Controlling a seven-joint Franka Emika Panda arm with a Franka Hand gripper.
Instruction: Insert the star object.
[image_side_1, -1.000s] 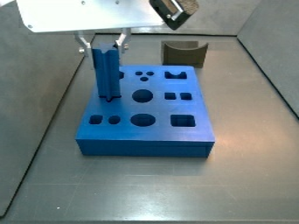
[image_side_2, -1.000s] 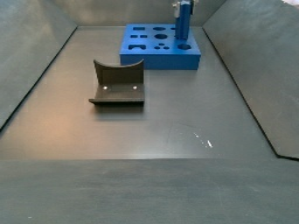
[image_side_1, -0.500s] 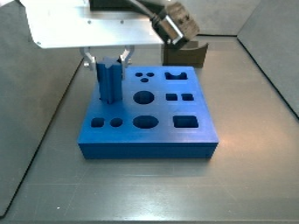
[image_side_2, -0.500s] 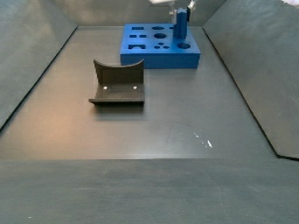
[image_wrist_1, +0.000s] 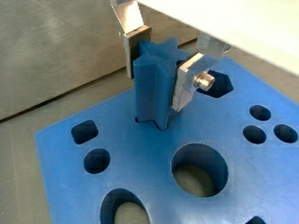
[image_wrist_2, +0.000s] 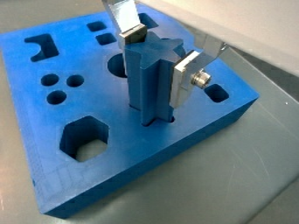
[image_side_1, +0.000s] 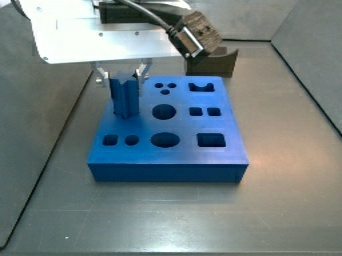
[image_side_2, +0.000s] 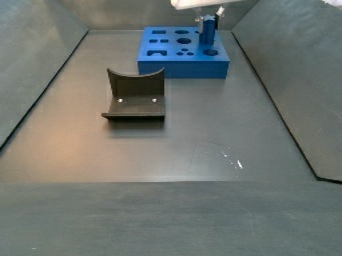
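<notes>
The star object, a tall slim blue ridged peg (image_side_1: 124, 102), stands upright with its lower end in a hole near the left edge of the flat blue block (image_side_1: 167, 165). My gripper (image_side_1: 123, 75) is above the block, shut on the peg's upper part. In both wrist views the silver fingers (image_wrist_1: 187, 79) (image_wrist_2: 187, 74) press on opposite sides of the peg (image_wrist_1: 156, 92) (image_wrist_2: 149, 87), whose foot sits in a star-shaped hole of the block (image_wrist_1: 140, 144) (image_wrist_2: 140, 153). In a side view the peg (image_side_2: 210, 37) rises from the block (image_side_2: 187, 68) under the gripper (image_side_2: 211, 18).
The block's top has several other shaped holes. A dark olive curved piece (image_side_2: 134, 95) stands on the floor apart from the block; it also shows behind the block (image_side_1: 214, 62). Grey walls surround the floor.
The gripper has come down with the peg. The peg stands lower in the block than in the earlier frames.
</notes>
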